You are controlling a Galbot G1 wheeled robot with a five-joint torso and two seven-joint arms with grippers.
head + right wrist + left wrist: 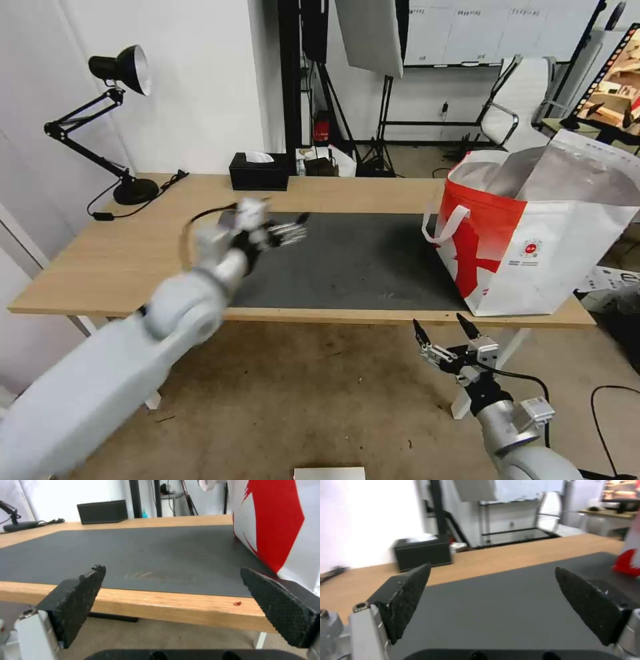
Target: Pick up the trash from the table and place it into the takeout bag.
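The left gripper (293,232) is held out over the near-left part of the dark mat (360,257), fingers (408,597) spread wide with nothing between them; the arm is blurred, so it is judged to be in motion. The right gripper (443,328) is held low, below and in front of the table (100,267) edge near the takeout bag (533,247), fingers (78,601) likewise wide apart and empty, apparently waiting. The bag stands upright at the right end of the table, partly on the mat, its foil-lined mouth gaping upward, which suits dropping things in from above. No bowl, tray, knotted bag or tissue is seen on the mat or wood; only a tiny red speck (237,603) is noted on the table edge beside the bag. The trash is therefore judged to be already in the bag, though the inside is not visible. A black tissue box (259,172) sits at the far edge, a desk lamp (120,120) at the far left. Beyond, a concrete floor, stands and an office chair (517,103) are noted.
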